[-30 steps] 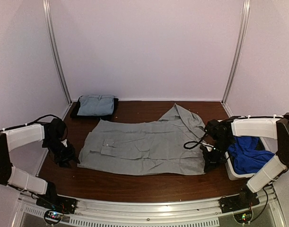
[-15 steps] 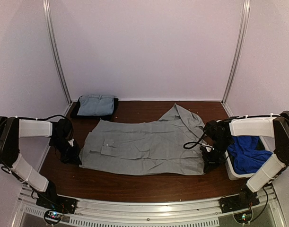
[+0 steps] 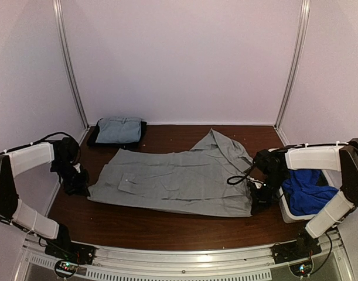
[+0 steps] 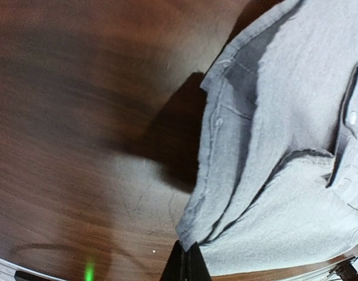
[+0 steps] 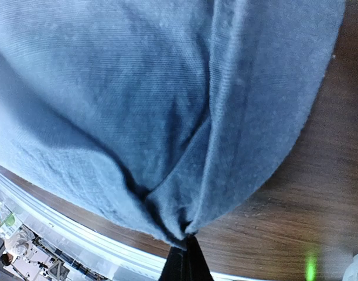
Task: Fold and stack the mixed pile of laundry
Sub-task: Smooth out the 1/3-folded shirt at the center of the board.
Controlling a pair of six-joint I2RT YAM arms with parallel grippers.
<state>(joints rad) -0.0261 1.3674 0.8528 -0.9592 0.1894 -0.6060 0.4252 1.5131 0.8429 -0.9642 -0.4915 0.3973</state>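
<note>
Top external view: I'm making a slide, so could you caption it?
Left gripper and right gripper pinch opposite ends of the grey shirt spread across the table.

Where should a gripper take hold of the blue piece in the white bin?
Pinch a raised fold near the middle of the blue piece, coming straight down from above. It lies crumpled inside the white bin, so the walls would likely block a side approach, and no flat hem or corner shows to aim for.
</note>
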